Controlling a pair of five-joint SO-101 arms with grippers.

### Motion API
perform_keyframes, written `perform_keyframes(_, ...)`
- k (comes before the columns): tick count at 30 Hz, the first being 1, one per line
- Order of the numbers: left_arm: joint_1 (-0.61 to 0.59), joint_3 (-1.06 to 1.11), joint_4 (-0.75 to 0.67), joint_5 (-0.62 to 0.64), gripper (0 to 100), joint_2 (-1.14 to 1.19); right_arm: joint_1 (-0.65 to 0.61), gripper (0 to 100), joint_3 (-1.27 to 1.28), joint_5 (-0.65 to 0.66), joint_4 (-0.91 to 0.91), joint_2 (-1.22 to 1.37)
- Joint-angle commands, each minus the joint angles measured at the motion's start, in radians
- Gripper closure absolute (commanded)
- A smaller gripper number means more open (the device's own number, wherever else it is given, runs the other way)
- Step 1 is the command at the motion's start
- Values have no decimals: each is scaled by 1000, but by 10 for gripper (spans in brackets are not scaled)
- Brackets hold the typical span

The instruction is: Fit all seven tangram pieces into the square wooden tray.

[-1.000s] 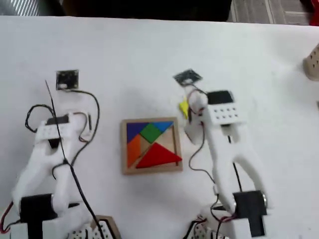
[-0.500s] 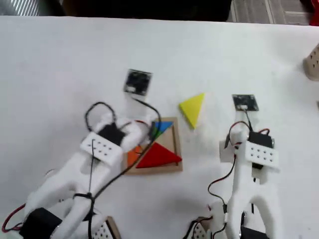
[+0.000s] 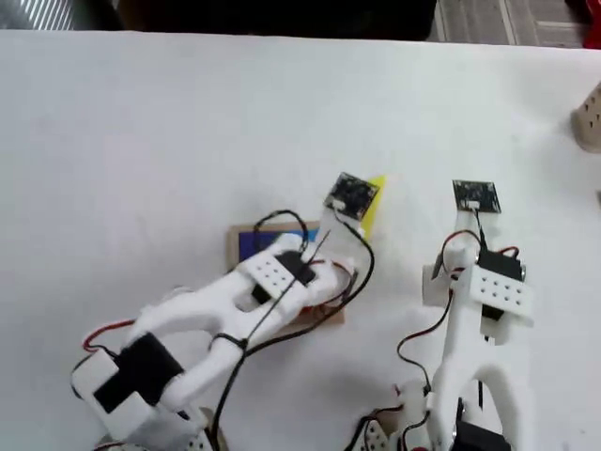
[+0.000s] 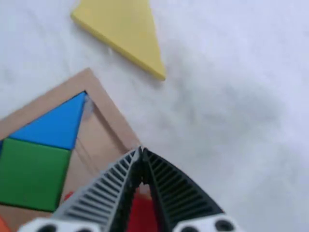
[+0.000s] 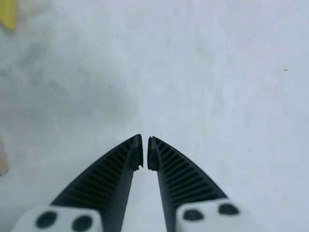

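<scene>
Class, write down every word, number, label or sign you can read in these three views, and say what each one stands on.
There is no text to read.
The yellow triangle, the wooden tray, its blue piece and green piece are plain.
The table bears no print.
Any marking on the small dark boards on the arms is too small to read.

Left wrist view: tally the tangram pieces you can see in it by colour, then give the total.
Yellow piece: 1
Blue piece: 1
Green piece: 1
Red piece: 1
Orange piece: 1, a sliver at the picture's edge
Total: 5
</scene>
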Motion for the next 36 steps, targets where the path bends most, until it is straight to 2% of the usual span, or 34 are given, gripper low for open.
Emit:
perform_keyframes(1,10,2,63,3,977,-59,12,974,-12,25,-13,1)
perform_keyframes(12,-1,115,92,3,977,-128,10,974,-11,28,-25,2)
perform_keyframes(16,-4,89,158,0,977,-130,10,974,-9,29,-25,2)
perform_keyframes(21,-85,18,295,-173,977,-130,10,974,-8,29,-25,2)
perform_keyframes(24,-124,-20,333,-203,977,-130,7,974,-8,29,-25,2)
perform_keyframes(29,-142,-37,311,-203,977,-130,7,974,-8,29,-25,2)
perform_keyframes(36,-137,-31,117,-201,977,-119,5,974,-9,29,-25,2)
